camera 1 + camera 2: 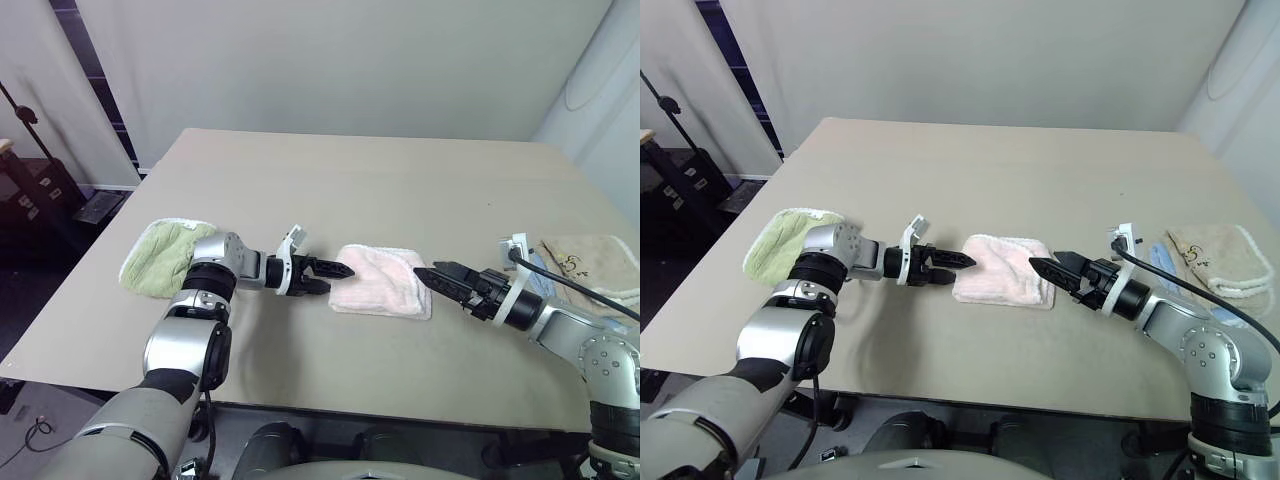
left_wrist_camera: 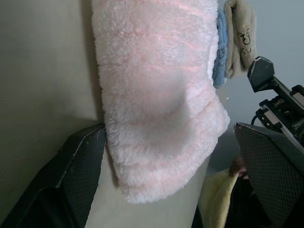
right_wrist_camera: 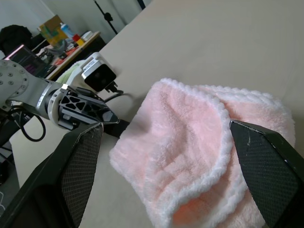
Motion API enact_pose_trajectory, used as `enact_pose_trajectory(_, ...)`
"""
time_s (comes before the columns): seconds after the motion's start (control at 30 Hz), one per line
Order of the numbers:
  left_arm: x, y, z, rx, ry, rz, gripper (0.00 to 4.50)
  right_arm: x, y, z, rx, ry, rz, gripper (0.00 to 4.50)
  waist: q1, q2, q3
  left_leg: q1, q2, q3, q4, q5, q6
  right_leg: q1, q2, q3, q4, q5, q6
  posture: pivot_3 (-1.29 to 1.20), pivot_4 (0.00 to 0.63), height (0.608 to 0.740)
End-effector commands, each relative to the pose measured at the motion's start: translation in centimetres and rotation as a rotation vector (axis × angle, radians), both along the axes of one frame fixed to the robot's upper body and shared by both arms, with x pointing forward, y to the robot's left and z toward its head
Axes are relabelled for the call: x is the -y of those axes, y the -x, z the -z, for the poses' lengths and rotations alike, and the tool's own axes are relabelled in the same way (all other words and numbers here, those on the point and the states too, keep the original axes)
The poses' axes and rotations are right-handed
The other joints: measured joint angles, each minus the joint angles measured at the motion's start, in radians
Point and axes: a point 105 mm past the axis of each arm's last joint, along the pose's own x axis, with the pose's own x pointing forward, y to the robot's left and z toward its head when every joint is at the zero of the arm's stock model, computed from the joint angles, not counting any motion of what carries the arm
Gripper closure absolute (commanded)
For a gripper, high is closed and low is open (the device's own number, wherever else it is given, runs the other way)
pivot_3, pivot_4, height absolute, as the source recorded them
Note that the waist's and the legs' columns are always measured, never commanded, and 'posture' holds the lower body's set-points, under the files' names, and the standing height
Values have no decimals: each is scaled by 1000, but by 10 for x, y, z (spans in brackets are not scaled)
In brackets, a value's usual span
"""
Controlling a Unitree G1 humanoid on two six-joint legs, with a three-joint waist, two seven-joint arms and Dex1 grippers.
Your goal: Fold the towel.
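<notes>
Facing each other across the folded pink towel [image 1: 382, 280]: left gripper [image 1: 338, 272] and right gripper [image 1: 428, 278], both low over the beige table [image 1: 380, 190].

Left gripper: fingers spread wide, nothing held; tips just at the towel's left edge, whether touching cannot be told from the head views. Seen along its own fingers [image 2: 78, 166], towel lying between the two pads without being pinched (fluffy ribbed pile, rounded folded end nearest the camera).

Right gripper: fingers likewise spread wide, nothing held; tips at the towel's right edge, near its back corner. Seen along its own fingers [image 3: 80, 161], towel lying folded between the pads, white trimmed edge curling across the top layer, upper layer set back a little from the lower one.

Towel: near the table's middle, toward the front edge, folded into a small, roughly square pad, flat on the surface.

Further out, left side: light green towel [image 1: 160, 255] bunched near the table's left edge, behind the left forearm, well apart from the pink one.

Further out, right side: beige towel [image 1: 590, 260] with a dark embroidered mark near the right edge, a pale blue cloth [image 2: 219, 52] lying beside it (partly under it), black cable [image 1: 570, 282] crossing above.
</notes>
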Motion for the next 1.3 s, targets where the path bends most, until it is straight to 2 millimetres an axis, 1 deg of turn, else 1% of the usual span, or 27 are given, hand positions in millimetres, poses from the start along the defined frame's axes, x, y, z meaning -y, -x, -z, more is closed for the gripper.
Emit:
enact_pose_trajectory(0.03, 27, 11, 6, -49, 33, 52, 0, 2, 0, -14, 66, 1, 21, 44, 13, 1, -1, 0, 0, 0, 0, 0, 0, 1, 0, 0, -2, 0, 0, 0, 0, 740)
enact_pose_trajectory(0.13, 38, 11, 8, -45, 35, 48, 0, 4, 0, -14, 65, 7, 34, 44, 25, 1, -1, -1, -1, 0, 0, 0, 1, 3, -2, 0, -5, 0, 0, 0, 0, 740)
enact_pose_trajectory(0.23, 50, 13, 1, -55, 82, 65, 0, 7, 0, -14, 67, 16, 51, 44, 42, 1, -1, -1, -3, 0, 0, -1, 2, 4, -3, 0, -7, 0, 0, 0, 0, 740)
enact_pose_trajectory(0.43, 67, 12, -2, -31, 84, 69, 0, 9, 0, -14, 68, 19, 70, 44, 44, 1, -1, -2, -4, 0, 0, -2, 3, 5, -4, 1, -8, 0, 0, 0, 0, 740)
enact_pose_trajectory(0.6, 88, 13, -3, 34, 85, 96, 0, 14, -1, -14, 68, 19, 103, 44, 43, 1, -1, -2, -4, 0, 0, -2, 4, 5, -4, 1, -9, 0, 1, 0, 0, 740)
enact_pose_trajectory(0.7, 96, 12, -1, 56, 86, 78, 0, 15, 1, -14, 68, 22, 111, 44, 42, 1, -1, -2, -4, 0, 0, -2, 4, 5, -4, 0, -9, 0, 2, 0, 0, 740)
enact_pose_trajectory(0.8, 98, 10, 4, 50, 66, 42, 571, 16, 2, -14, 66, 23, 122, 0, 42, 1, -1, -2, -4, 0, 0, -2, 4, 5, -4, 0, -9, 1, 4, 0, 0, 740)
enact_pose_trajectory(0.9, 98, 12, 4, 50, 82, 51, 1657, 17, 3, -14, 67, 18, 131, 0, 39, 1, 0, -2, -4, 0, 0, -2, 4, 5, -4, 0, -9, 2, 6, 0, 0, 740)
enact_pose_trajectory(1.13, 94, 7, 7, 82, 67, 27, 4234, 17, 4, -12, 61, 6, 146, 0, 37, 1, 0, -2, -4, 0, 0, -2, 4, 4, -4, 0, -9, 2, 7, 0, 0, 740)
enact_pose_trajectory(1.17, 93, 6, 7, 83, 71, 21, 4477, 16, 4, -12, 63, 4, 146, 0, 37, 1, 0, -2, -4, 0, -1, -2, 4, 4, -4, 0, -9, 2, 7, 0, 0, 740)
enact_pose_trajectory(1.3, 92, 0, -6, 106, 129, 13, 4477, 15, 2, -14, 78, 0, 144, 0, 37, 1, 0, -2, -4, 0, -1, -2, 4, 4, -4, 0, -9, 2, 7, 0, 0, 740)
